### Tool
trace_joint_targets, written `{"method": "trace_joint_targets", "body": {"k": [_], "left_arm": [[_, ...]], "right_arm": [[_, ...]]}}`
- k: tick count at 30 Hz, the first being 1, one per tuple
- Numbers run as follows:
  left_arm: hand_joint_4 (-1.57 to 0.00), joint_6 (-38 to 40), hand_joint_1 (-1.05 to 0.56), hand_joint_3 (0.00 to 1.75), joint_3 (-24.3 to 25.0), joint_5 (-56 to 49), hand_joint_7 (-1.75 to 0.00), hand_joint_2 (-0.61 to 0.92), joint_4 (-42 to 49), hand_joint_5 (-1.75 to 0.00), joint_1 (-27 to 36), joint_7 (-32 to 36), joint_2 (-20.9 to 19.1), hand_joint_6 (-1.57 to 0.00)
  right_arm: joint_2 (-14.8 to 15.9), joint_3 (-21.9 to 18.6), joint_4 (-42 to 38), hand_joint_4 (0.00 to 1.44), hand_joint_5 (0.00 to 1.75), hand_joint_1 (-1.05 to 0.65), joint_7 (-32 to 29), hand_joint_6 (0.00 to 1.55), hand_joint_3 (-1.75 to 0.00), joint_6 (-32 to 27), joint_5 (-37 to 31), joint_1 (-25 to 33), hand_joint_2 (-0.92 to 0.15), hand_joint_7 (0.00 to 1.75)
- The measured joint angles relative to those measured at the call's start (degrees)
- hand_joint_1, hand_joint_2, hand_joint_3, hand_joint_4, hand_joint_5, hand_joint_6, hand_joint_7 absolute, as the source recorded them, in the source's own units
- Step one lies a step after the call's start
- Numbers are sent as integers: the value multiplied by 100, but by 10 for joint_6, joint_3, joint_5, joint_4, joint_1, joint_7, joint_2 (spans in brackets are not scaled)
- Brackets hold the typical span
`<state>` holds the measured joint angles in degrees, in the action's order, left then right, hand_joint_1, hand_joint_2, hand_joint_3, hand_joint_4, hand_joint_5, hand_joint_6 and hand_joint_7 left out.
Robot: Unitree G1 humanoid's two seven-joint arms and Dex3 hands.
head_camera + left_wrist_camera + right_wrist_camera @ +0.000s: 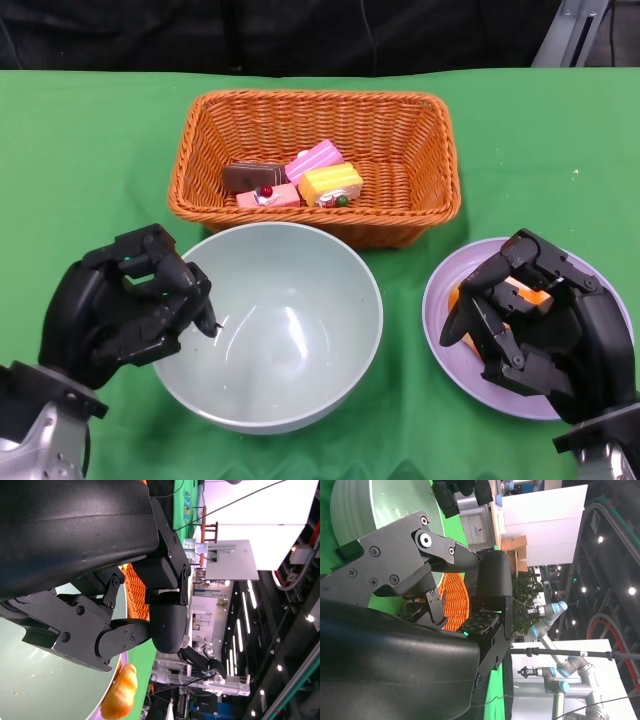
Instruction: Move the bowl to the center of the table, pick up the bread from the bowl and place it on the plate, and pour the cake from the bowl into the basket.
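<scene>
The left hand [125,308] sits at the near left rim of the bowl [270,400], its fingers closed above the rim and holding nothing; in the left wrist view the black fingers [125,635] show against the pale green inside of the bowl [30,680]. The bowl stands upright on the green table [80,150], close to the middle, and nothing but a few crumbs shows inside it. The right hand [535,325] hovers over the purple plate [445,340] at the near right, fingers bent inward above the orange bread [525,293], which shows between them. The left wrist view shows the bread [120,692] just beyond the bowl's edge. Behind the bowl, touching or nearly touching its far rim, stands the orange wicker basket [400,130]. Inside it lie the cake pieces: a brown one [250,176], a pink one [315,158], a yellow one [332,183] and a pink slice with a red berry [268,196], bunched together left of the basket's middle
</scene>
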<state>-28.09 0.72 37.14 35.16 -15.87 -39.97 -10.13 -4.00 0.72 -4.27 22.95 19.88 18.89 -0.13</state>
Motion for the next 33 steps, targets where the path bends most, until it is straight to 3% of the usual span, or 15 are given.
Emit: {"method": "trace_joint_targets", "body": {"k": [15, 31, 33], "left_arm": [[-87, -1, -12, 58, 84, -56, -121, 78, 21, -155, -15, -46, 40, -94], [-90, 0, -11, 58, 107, -74, -121, 78, 21, -152, -17, -54, 52, -94], [-89, 0, -11, 64, 108, -77, -123, 76, 21, -154, -17, -54, 53, -93]], "right_arm": [[0, 0, -4, 75, 158, -10, -3, 67, -87, 1, -3, -1, -62, 126], [0, 0, -10, 76, 157, -12, -5, 68, -89, 7, -3, -3, -60, 126], [0, 0, -10, 76, 158, -14, -5, 68, -87, 7, -3, -3, -60, 127]]}}
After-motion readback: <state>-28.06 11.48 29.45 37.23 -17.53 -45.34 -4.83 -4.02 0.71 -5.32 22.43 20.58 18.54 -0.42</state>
